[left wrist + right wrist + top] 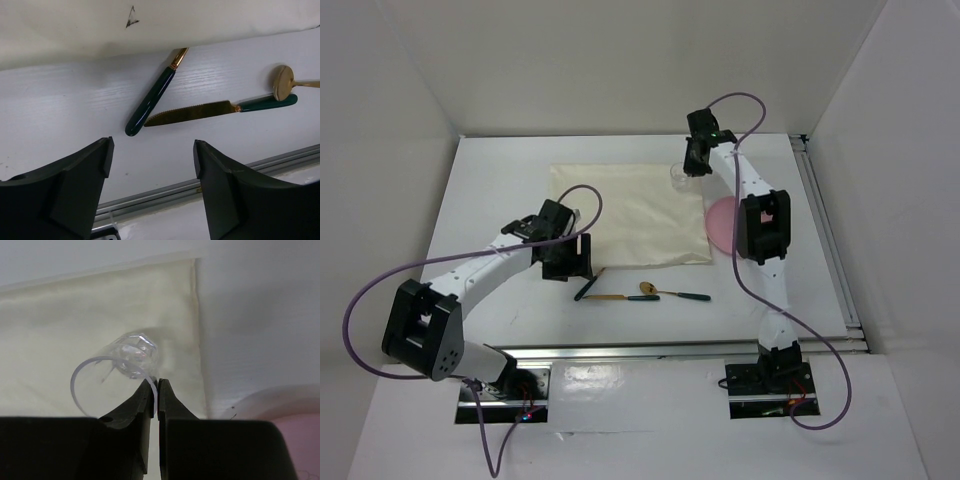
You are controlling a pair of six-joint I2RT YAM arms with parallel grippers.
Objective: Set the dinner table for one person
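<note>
Right hand (156,387): fingers pressed together on the thin rim of a clear glass (131,359), pinching it at the side nearest the wrist camera.
Glass: over the far right corner of the cream cloth (630,215). Whether its base sits on the cloth or hangs just above it, I cannot tell.
Right arm: reaching long from its base, up past the cloth's right edge.
Pink plate (718,222): just beside the cloth's right edge, and the right arm covers part of it from above.
Left hand (152,170): spread wide, nothing between the two dark fingers (80,195), hovering over the cloth's near left corner.
Green-handled piece (150,100): on bare counter at the cloth's near edge, lying at a slant. Its gold neck slips under the cloth, so the head is hidden.
Knife (190,114): gold serrated blade and green handle, just off the cloth's near edge. The blade tip lies close to the butt of the slanted piece.
Spoon (282,82): gold bowl meeting the end of the knife's handle. Seen from above, its green handle runs on to the right, along the cloth's near edge.
Counter (500,180): white and matte, carrying the cloth around its middle with bare surface on every side.
Metal rails (670,350): one along the counter's near edge, past the cutlery from the cloth, and one down the right edge beyond the plate.
</note>
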